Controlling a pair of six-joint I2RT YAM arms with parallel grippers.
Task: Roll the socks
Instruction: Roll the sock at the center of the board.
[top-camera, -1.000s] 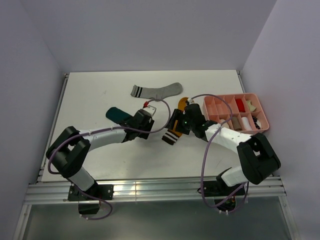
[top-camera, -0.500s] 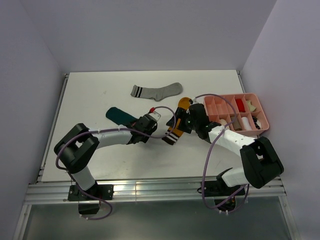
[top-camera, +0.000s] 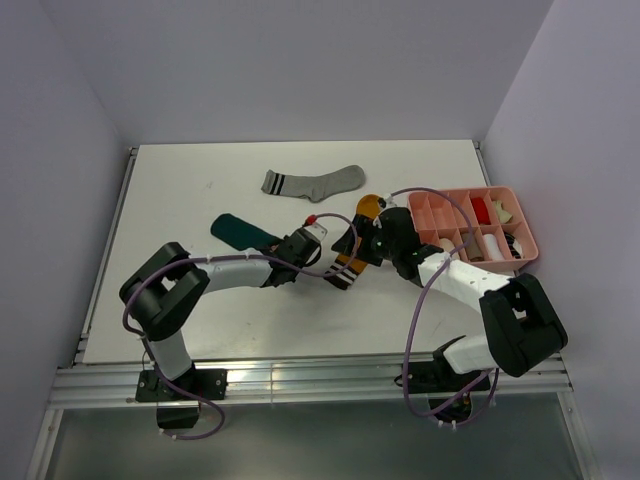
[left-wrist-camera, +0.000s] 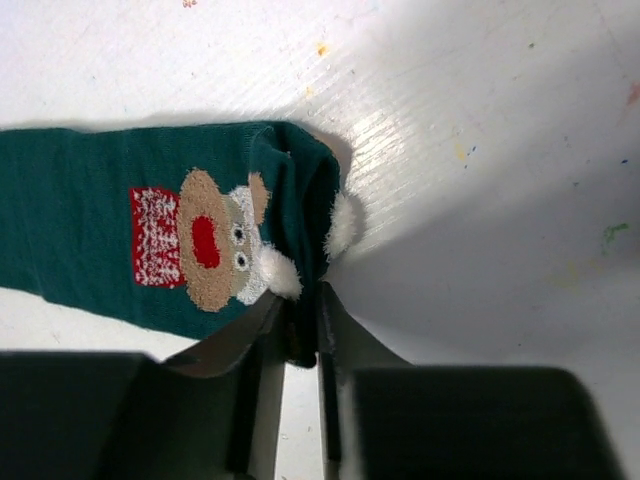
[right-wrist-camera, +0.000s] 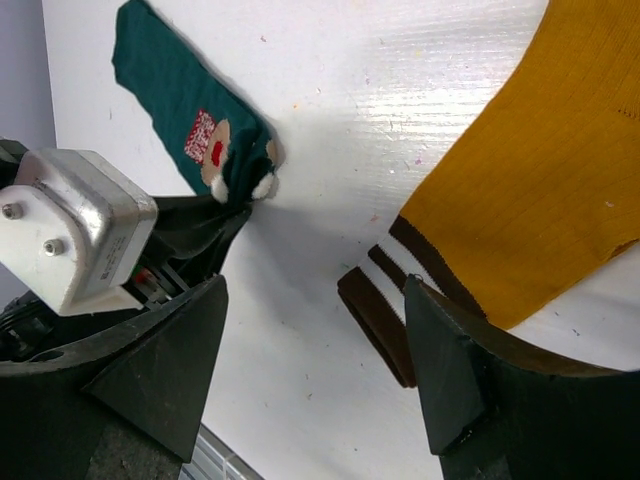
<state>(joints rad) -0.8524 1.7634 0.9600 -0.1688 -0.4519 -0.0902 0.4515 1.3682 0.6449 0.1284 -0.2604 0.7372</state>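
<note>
The white surface (top-camera: 200, 190) carries a pink tray (top-camera: 455, 192) at our right and three socks. The grey sock (top-camera: 312, 181) lies flat at the far side, the mustard sock (right-wrist-camera: 530, 210) runs under the right arm, and the teal sock (left-wrist-camera: 90, 230) lies left of centre. Our left pincer (left-wrist-camera: 300, 335) is clamped on the printed end of the teal sock, with a fold of fabric between its fingers. Our right pincer (right-wrist-camera: 312, 300) stands wide apart above the mustard cuff and holds nothing.

To roll well, we judge the left should keep a firm pinch and turn that end over onto the flat length, tight and square.

Since a second ago, the left elbow has swung inward and its pincer has come down and closed on the sock's end. The right has scarcely moved.
</note>
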